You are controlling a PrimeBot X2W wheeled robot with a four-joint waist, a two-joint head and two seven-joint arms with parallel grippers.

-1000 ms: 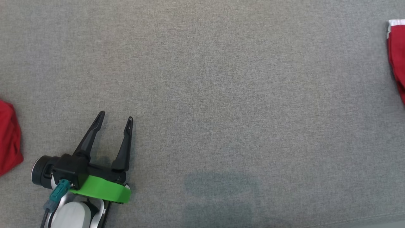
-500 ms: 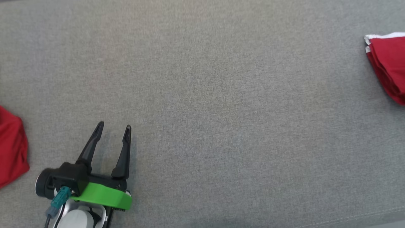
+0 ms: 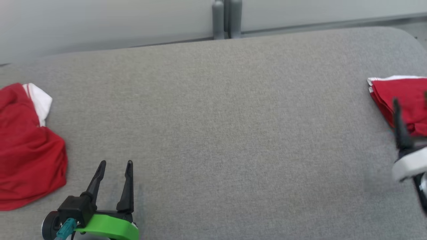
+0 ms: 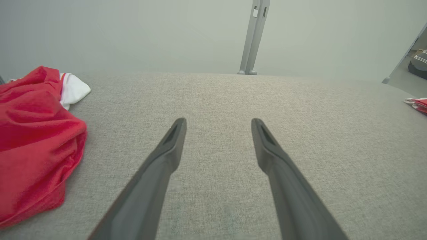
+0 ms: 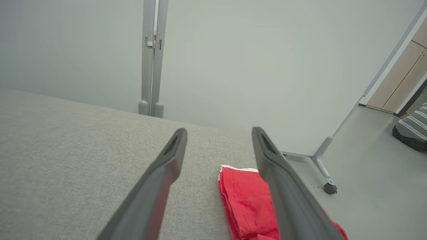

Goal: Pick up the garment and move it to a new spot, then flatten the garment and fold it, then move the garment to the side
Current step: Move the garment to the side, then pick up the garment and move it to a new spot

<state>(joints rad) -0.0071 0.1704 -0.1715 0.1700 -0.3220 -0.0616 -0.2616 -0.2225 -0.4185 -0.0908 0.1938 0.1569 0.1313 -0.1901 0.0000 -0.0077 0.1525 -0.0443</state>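
Grey surface [image 5: 66, 150], right gripper [image 5: 219, 132] newly over garment [image 5: 243, 196]

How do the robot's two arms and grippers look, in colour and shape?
The left gripper has two long, dark, tapering fingers on a black body, with a bright green band behind it and a teal plug. The right gripper has the same dark fingers; behind it a pale collar shows, blurred.

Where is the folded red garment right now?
Head view: the folded red garment lies at the right edge of the grey surface, by the open right hand.
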